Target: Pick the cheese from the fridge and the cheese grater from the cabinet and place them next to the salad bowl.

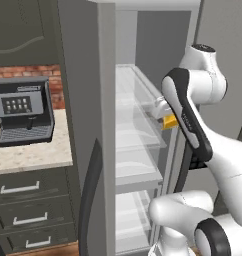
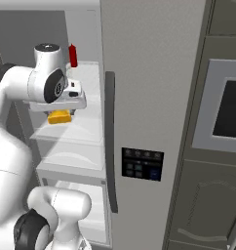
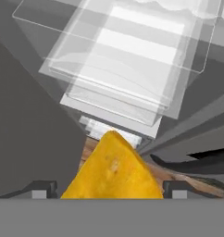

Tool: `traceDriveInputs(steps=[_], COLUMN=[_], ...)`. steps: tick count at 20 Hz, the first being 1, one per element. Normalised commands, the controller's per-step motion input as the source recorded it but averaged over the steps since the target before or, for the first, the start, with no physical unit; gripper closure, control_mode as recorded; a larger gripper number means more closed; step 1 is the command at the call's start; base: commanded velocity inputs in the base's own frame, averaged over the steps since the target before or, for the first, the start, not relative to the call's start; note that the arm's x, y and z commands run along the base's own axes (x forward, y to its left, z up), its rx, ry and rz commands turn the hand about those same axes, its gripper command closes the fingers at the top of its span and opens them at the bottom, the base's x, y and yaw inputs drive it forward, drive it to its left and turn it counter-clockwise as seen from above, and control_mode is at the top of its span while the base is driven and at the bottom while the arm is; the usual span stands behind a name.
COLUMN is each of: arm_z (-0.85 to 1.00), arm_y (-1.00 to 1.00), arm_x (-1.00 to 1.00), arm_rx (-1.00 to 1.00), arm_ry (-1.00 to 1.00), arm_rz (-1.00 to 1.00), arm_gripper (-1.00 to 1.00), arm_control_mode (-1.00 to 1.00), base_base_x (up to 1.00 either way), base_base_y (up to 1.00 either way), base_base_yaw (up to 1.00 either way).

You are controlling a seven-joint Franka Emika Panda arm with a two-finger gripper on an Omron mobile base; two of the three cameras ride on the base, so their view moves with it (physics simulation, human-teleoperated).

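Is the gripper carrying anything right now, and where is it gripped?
Yes: the cheese, pinched at its wide end between the gripper fingers, its point facing away.

It was a rendered home kitchen. An open grey fridge (image 1: 105, 100) with clear shelves stood beside a speckled counter (image 1: 28, 155) carrying an espresso machine (image 1: 22, 110) against red brick. A built-in oven (image 2: 225, 107) sat among dark cabinets (image 1: 23, 25).

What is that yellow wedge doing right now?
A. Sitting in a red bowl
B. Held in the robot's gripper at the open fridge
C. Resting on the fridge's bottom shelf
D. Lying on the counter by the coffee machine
B: the cheese sits between the two fingertips of the gripper, and the right base view shows it hanging under the hand in front of the fridge shelves.
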Motion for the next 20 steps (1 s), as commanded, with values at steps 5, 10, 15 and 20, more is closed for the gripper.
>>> traceDriveInputs(steps=[5, 10, 15, 20], arm_z=[0.11, 0.03, 0.00, 0.00], arm_y=[-0.33, -0.33, -0.09, 0.00], arm_x=[-0.37, -0.20, -0.35, -0.31], arm_rx=[0.01, 0.00, 0.00, 0.00], arm_ry=[0.00, 0.00, 0.00, 0.00], arm_rz=[-0.09, -0.09, -0.10, -0.11], arm_gripper=[1.00, 1.00, 1.00, 1.00], arm_control_mode=[-1.00, -1.00, -1.00, -1.00], base_base_x=[0.00, 0.00, 0.00, 0.00], base_base_y=[0.00, 0.00, 0.00, 0.00], base_base_yaw=[0.00, 0.00, 0.00, 0.00])
